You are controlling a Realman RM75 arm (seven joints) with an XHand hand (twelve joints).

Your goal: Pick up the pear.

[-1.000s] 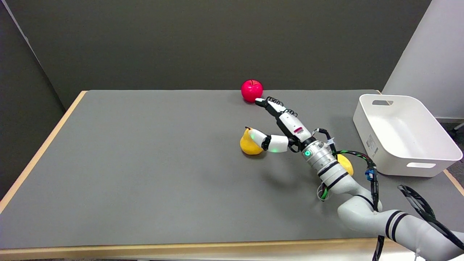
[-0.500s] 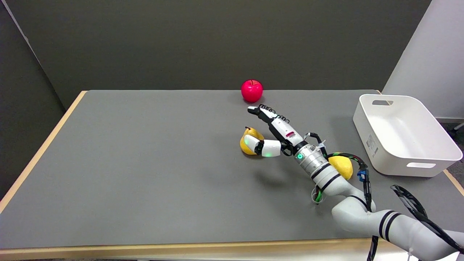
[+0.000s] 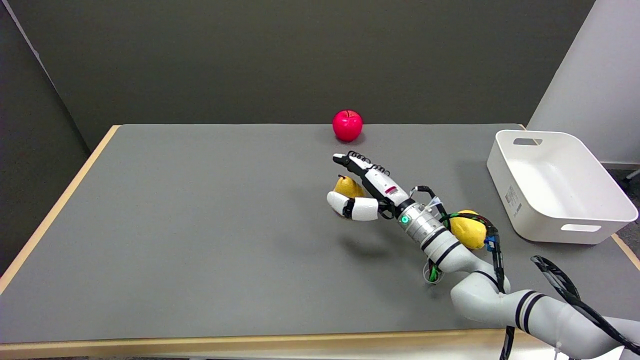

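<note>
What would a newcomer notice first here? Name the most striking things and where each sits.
The white right robot hand at mid-table, fingers spread around the yellow pear without yet closing on it. Next, the bright red apple at the far edge, then the white bin on the right and a yellow lemon behind the forearm.

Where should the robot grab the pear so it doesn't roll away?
Best around its fat lower part, I think. The pear sits on the table with its stem up and its narrow top would slip. The right hand is already coming from the pear's right, with the thumb in front and the fingers behind, spread wide, so closing them there should cup it.
</note>
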